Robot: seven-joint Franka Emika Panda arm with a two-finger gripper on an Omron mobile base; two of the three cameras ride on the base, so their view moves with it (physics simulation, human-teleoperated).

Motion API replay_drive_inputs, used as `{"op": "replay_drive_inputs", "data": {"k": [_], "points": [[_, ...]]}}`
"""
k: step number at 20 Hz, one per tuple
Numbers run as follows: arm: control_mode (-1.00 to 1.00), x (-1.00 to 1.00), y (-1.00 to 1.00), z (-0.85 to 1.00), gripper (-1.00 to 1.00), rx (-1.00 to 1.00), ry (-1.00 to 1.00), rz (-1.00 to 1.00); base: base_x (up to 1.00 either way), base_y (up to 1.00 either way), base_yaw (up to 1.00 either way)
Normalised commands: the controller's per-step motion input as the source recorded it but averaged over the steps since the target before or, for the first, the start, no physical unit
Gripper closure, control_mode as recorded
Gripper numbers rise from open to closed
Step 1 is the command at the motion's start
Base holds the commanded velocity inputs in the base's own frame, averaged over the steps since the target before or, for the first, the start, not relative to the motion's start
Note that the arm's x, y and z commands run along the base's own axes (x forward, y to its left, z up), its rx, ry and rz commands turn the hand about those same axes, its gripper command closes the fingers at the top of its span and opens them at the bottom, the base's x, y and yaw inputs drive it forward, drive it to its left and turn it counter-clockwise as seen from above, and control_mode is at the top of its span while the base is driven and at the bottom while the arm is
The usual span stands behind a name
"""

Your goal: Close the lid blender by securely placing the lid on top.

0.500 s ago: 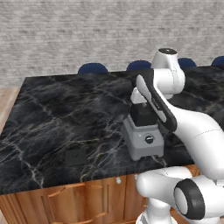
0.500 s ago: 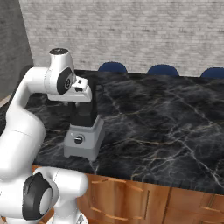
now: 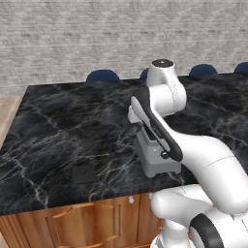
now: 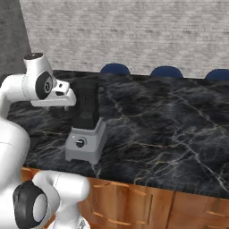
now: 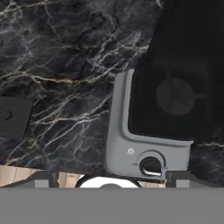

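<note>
**Lid lay flat on the counter, well apart from the hand beside the blender**

Lid (image 5: pixel 13 116) rested flat on the black marble counter (image 3: pixel 72 121) near its front edge, well to the left of the blender (image 4: pixel 86 129) as the left base camera saw it (image 3: pixel 84 173). It was clear of the jar, whose top stood uncovered. In the hand camera's downward look, the small square cap sat at the far left edge of the frame, while the blender's open dark jar (image 5: pixel 175 83) and grey base (image 5: pixel 131 148), with its round black knob (image 5: pixel 150 166), took up the right side. The hand was therefore beside the blender's jar, with the cap off to one side and nothing touching it.

From the right base camera, the white arm's wrist (image 4: pixel 56 96) hung just beside the upper part of the jar, at about the height of its rim. The fingers were spread well apart: their grey tips showed at the bottom of the hand camera's frame, with nothing held between them.

Blue chair backs (image 4: pixel 166 71) lined the far side of the counter, below a grey brick wall (image 3: pixel 97 38).
</note>
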Motion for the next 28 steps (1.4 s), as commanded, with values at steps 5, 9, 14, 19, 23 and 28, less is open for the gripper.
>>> {"op": "replay_drive_inputs", "data": {"k": [5, 9, 14, 19, 23, 28], "points": [[-1.00, 0.00, 1.00, -0.52, -1.00, -0.09, 0.07, -0.11, 0.00, 0.00, 0.00], [-1.00, -0.05, 0.60, -0.50, -1.00, -0.03, 0.05, -0.04, 0.00, 0.00, 0.00], [-1.00, -0.03, 0.35, -0.58, -1.00, -0.08, 0.00, -0.06, 0.00, 0.00, 0.00], [-1.00, 0.00, 0.72, -0.60, -1.00, 0.00, 0.00, -0.12, 0.00, 0.00, 0.00], [-1.00, 0.00, 0.82, -0.40, -1.00, 0.00, 0.01, -0.15, 0.00, 0.00, 0.00], [-1.00, 0.00, 0.49, -0.11, -1.00, 0.00, 0.08, -0.11, 0.00, 0.00, 0.00]]}}
